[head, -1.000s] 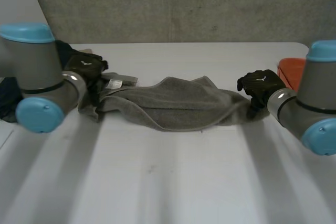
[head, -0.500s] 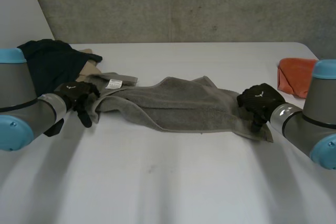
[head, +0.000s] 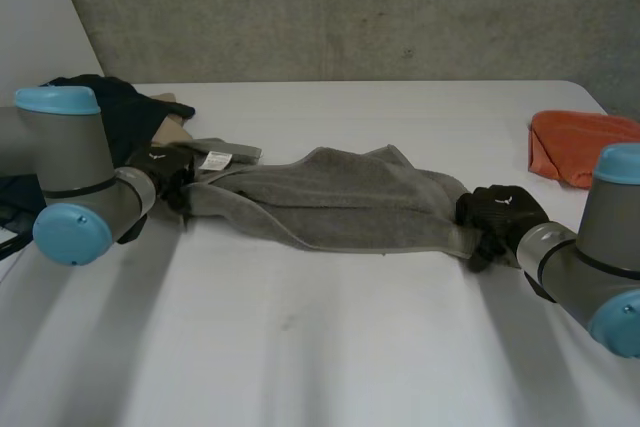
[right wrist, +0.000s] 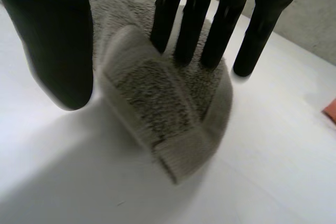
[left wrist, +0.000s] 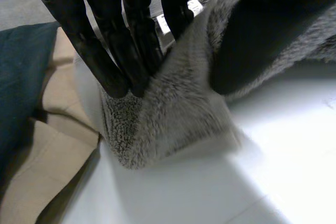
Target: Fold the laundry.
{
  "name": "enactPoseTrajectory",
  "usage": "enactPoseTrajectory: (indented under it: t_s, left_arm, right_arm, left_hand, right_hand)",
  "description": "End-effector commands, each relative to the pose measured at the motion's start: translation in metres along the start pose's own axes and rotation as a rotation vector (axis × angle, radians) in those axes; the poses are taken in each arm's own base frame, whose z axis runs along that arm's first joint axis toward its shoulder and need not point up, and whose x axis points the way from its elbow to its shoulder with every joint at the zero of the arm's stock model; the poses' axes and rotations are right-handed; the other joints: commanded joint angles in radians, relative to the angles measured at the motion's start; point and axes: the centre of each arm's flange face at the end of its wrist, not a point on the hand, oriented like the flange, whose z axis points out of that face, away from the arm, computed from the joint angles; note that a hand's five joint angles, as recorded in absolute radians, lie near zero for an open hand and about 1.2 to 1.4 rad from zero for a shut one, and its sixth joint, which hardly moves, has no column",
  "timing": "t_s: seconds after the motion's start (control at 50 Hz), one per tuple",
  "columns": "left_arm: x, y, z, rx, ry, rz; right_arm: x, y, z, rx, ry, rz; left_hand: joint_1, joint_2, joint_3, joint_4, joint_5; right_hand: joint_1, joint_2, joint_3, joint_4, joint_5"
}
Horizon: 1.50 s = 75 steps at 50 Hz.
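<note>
Crosswise on the white table (head: 320, 347) lies the grey towel (head: 340, 202), stretched into a long bunched strip. Most of its corners and hems are lost in folds; a white label (head: 215, 160) shows near its left end. The left hand (head: 160, 169) pinches that end between straight fingers (left wrist: 118, 51) and thumb (left wrist: 262, 35), the cloth humped up between them. The right hand (head: 500, 215) grips the opposite end likewise, with a folded corner raised off the table. Behind the left arm, a dark cloth (head: 115, 97) and a beige cloth (head: 172, 132) are partly hidden. An orange cloth (head: 575, 142) is cut off at the head view's right edge.
</note>
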Motion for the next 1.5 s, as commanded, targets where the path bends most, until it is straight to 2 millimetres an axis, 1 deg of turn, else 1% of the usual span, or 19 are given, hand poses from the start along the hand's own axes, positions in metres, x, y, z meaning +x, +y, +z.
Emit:
enactPoseTrajectory:
  t_s: [0.02, 0.14, 0.2, 0.28, 0.34, 0.4, 0.48, 0.56, 0.66, 0.74, 0.8, 0.86, 0.94, 1.02, 1.06, 1.14, 1.28, 1.36, 1.5]
  left_arm:
    - [-0.002, -0.018, -0.013, 0.034, -0.037, 0.011]
    - [-0.016, -0.054, -0.048, 0.127, -0.058, 0.034]
    - [-0.031, -0.086, -0.078, 0.222, -0.087, 0.05]
    - [-0.051, -0.133, -0.127, 0.38, -0.129, 0.076]
    - [-0.057, -0.158, -0.157, 0.473, -0.139, 0.091]
    - [-0.06, -0.173, -0.175, 0.516, -0.139, 0.1]
    - [-0.06, -0.174, -0.177, 0.488, -0.129, 0.109]
    - [-0.06, -0.163, -0.155, 0.418, -0.119, 0.126]
    - [-0.058, -0.137, -0.101, 0.324, -0.101, 0.181]
    - [-0.053, -0.128, -0.063, 0.327, -0.097, 0.226]
    - [-0.056, -0.145, -0.04, 0.446, -0.144, 0.242]
    - [-0.064, -0.17, -0.038, 0.573, -0.195, 0.233]
    - [-0.083, -0.242, -0.072, 0.95, -0.306, 0.16]
    - [-0.095, -0.282, -0.106, 1.237, -0.354, 0.052]
    - [-0.097, -0.288, -0.113, 1.301, -0.35, 0.014]
    - [-0.092, -0.274, -0.102, 1.261, -0.295, -0.032]
    - [-0.084, -0.22, -0.056, 1.04, -0.247, -0.048]
    - [-0.072, -0.181, -0.033, 0.906, -0.21, -0.059]
    - [-0.034, -0.107, -0.006, 0.662, -0.111, -0.009]
  right_arm:
    - [0.01, -0.008, 0.014, 0.075, 0.079, -0.025]
    - [0.026, -0.028, 0.003, 0.12, 0.108, -0.034]
    - [0.047, -0.066, -0.019, 0.223, 0.159, -0.069]
    - [0.075, -0.129, -0.063, 0.389, 0.241, -0.152]
    - [0.088, -0.167, -0.097, 0.479, 0.285, -0.175]
    - [0.101, -0.19, -0.122, 0.513, 0.317, -0.168]
    - [0.108, -0.195, -0.122, 0.492, 0.284, -0.139]
    - [0.105, -0.188, -0.102, 0.448, 0.224, -0.125]
    - [0.093, -0.17, -0.068, 0.367, 0.176, -0.14]
    - [0.087, -0.159, -0.038, 0.335, 0.164, -0.152]
    - [0.093, -0.165, -0.013, 0.388, 0.225, -0.167]
    - [0.098, -0.181, -0.001, 0.477, 0.3, -0.173]
    - [0.121, -0.238, -0.007, 0.819, 0.473, -0.147]
    - [0.136, -0.27, -0.023, 1.126, 0.535, -0.077]
    - [0.136, -0.278, -0.03, 1.229, 0.533, -0.058]
    - [0.133, -0.273, -0.03, 1.226, 0.511, -0.045]
    - [0.124, -0.238, -0.007, 1.007, 0.431, -0.031]
    - [0.114, -0.206, 0.014, 0.845, 0.361, -0.03]
    - [0.093, -0.119, 0.055, 0.468, 0.268, -0.06]
  left_hand:
    - [0.303, 0.327, 0.333, 0.341, 0.348]
    - [0.303, 0.327, 0.333, 0.341, 0.348]
    - [0.303, 0.327, 0.333, 0.341, 0.348]
    - [0.303, 0.327, 0.333, 0.341, 0.348]
    - [0.303, 0.327, 0.333, 0.341, 0.348]
    - [0.303, 0.327, 0.333, 0.341, 0.348]
    - [0.303, 0.327, 0.333, 0.341, 0.348]
    - [0.303, 0.327, 0.333, 0.341, 0.348]
    - [0.303, 0.327, 0.333, 0.341, 0.348]
    - [0.303, 0.327, 0.333, 0.341, 0.348]
    - [0.303, 0.327, 0.333, 0.341, 0.348]
    - [0.303, 0.327, 0.333, 0.341, 0.348]
    - [0.303, 0.327, 0.333, 0.341, 0.348]
    - [0.303, 0.327, 0.333, 0.341, 0.348]
    - [0.303, 0.327, 0.333, 0.341, 0.348]
    - [0.303, 0.327, 0.333, 0.341, 0.348]
    - [0.303, 0.327, 0.333, 0.341, 0.348]
    - [0.303, 0.327, 0.333, 0.341, 0.348]
    - [0.303, 0.327, 0.333, 0.341, 0.348]
  right_hand:
    - [0.565, 0.563, 0.571, 0.574, 0.588]
    - [0.565, 0.563, 0.571, 0.574, 0.588]
    - [0.565, 0.563, 0.571, 0.574, 0.588]
    - [0.565, 0.563, 0.571, 0.574, 0.588]
    - [0.565, 0.563, 0.571, 0.574, 0.588]
    - [0.565, 0.563, 0.571, 0.574, 0.588]
    - [0.565, 0.563, 0.571, 0.574, 0.588]
    - [0.565, 0.563, 0.571, 0.574, 0.588]
    - [0.565, 0.563, 0.571, 0.574, 0.588]
    - [0.565, 0.563, 0.571, 0.574, 0.588]
    - [0.565, 0.563, 0.571, 0.574, 0.588]
    - [0.565, 0.563, 0.571, 0.574, 0.588]
    - [0.565, 0.563, 0.571, 0.574, 0.588]
    - [0.565, 0.563, 0.571, 0.574, 0.588]
    - [0.565, 0.563, 0.571, 0.574, 0.588]
    - [0.565, 0.563, 0.571, 0.574, 0.588]
    - [0.565, 0.563, 0.571, 0.574, 0.588]
    - [0.565, 0.563, 0.571, 0.574, 0.588]
    - [0.565, 0.563, 0.571, 0.574, 0.588]
